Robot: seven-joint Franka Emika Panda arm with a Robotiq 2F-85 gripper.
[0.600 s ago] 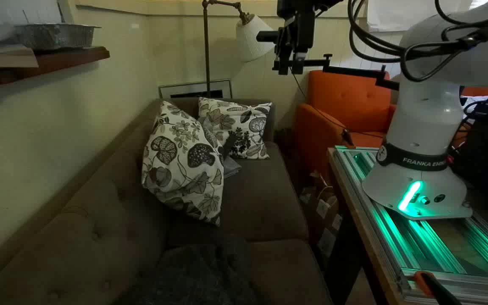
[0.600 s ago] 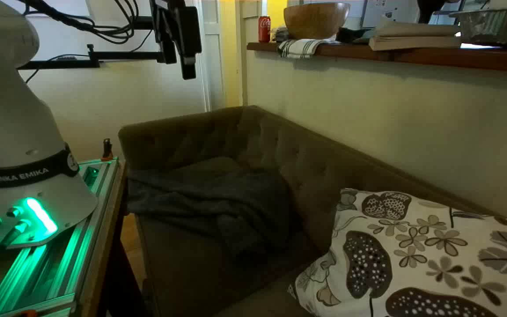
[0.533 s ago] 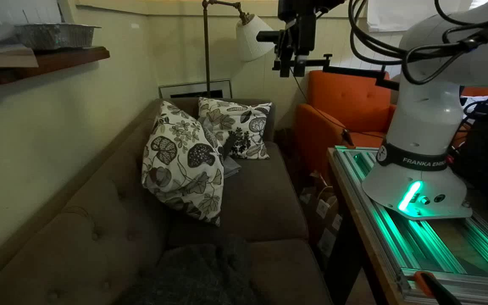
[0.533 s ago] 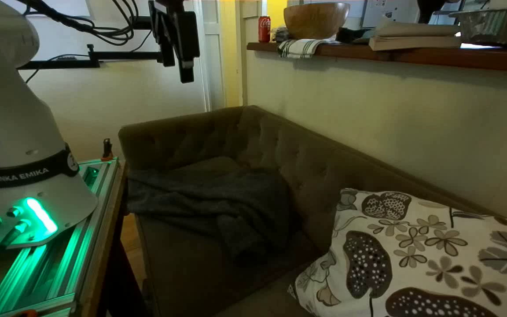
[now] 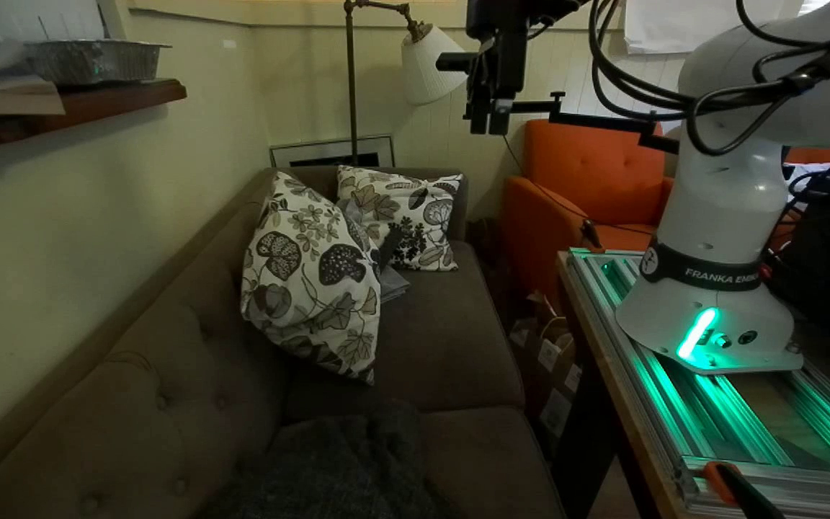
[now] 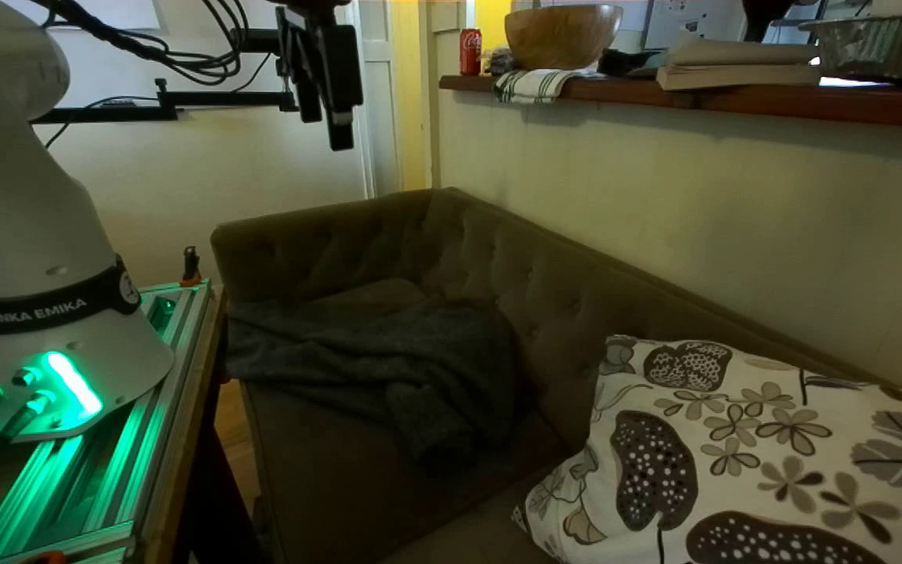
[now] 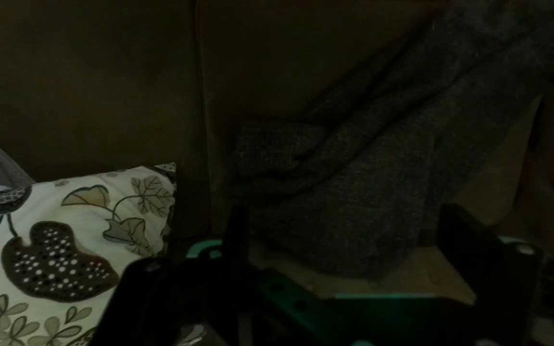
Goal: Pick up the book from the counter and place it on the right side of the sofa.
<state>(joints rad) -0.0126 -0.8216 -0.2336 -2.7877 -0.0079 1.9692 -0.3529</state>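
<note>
The book [image 6: 737, 74], a thick pale block with a tan top, lies on the dark brown counter [image 6: 874, 106], slightly over its front edge. The counter also shows in an exterior view [image 5: 123, 101]. The sofa [image 5: 451, 339] is low and grey-brown, with two white floral cushions [image 5: 314, 288]. It also shows in an exterior view [image 6: 318, 486]. My gripper [image 5: 489, 130] hangs in the air high above the sofa, apart from the book; it also shows in an exterior view [image 6: 326, 129]. In the dark wrist view my gripper [image 7: 344, 214] is wide open and empty, over the sofa.
A dark blanket [image 6: 420, 376] lies on the sofa. A foil tray [image 6: 882, 47], a wooden bowl [image 6: 561, 37], a striped towel [image 6: 533, 84] and a red can [image 6: 470, 52] stand along the counter. A floor lamp [image 5: 429, 65] and an orange armchair [image 5: 595, 173] are behind.
My gripper has come down a little and shifted slightly toward the wall side. The book, counter items, blanket and cushions have not moved.
</note>
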